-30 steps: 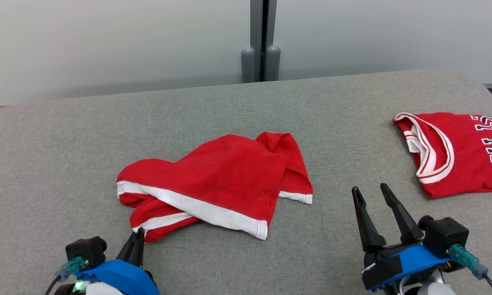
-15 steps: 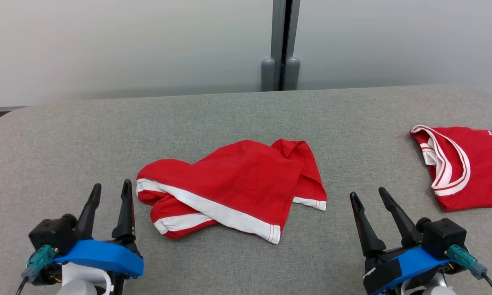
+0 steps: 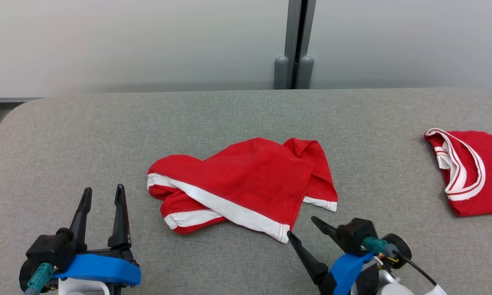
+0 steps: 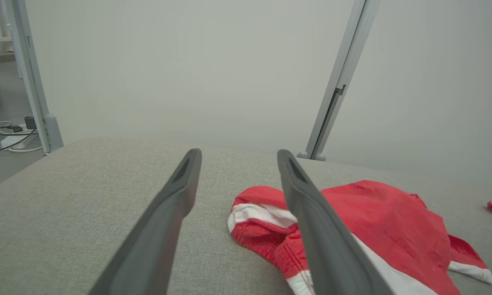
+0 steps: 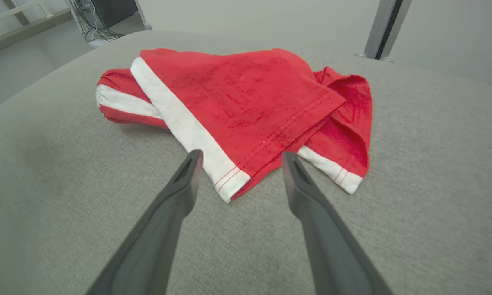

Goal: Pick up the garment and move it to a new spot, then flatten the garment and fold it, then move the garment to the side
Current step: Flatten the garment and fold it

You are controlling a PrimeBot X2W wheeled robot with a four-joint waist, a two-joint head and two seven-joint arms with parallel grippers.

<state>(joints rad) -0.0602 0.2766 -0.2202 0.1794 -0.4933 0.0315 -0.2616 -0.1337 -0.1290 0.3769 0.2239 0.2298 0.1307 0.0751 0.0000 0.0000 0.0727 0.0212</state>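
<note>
The garment (image 3: pixel 246 180) is a crumpled pair of red shorts with white trim, lying loose in the middle of the grey padded table (image 3: pixel 65 131). My left gripper (image 3: pixel 103 189) stands open at the lower left, a short way left of the shorts' waistband and holding nothing. In the left wrist view the garment (image 4: pixel 372 213) lies right of the left gripper (image 4: pixel 238 153). My right gripper (image 3: pixel 301 226) is open and angled left, its tips right beside the shorts' near white-trimmed corner. In the right wrist view that corner of the garment (image 5: pixel 246 90) lies just ahead of the open right gripper (image 5: pixel 241 155).
A folded red jersey (image 3: pixel 467 172) with a white-striped collar lies at the table's right edge. A grey post (image 3: pixel 295 41) stands against the pale wall behind the table. Cables (image 4: pixel 8 135) lie on the floor past the table's left end.
The left gripper opened, let go of the shorts' edge and drew back to the left. The right gripper swung left toward the shorts' near corner. The camera panned, shifting the whole picture rightward.
</note>
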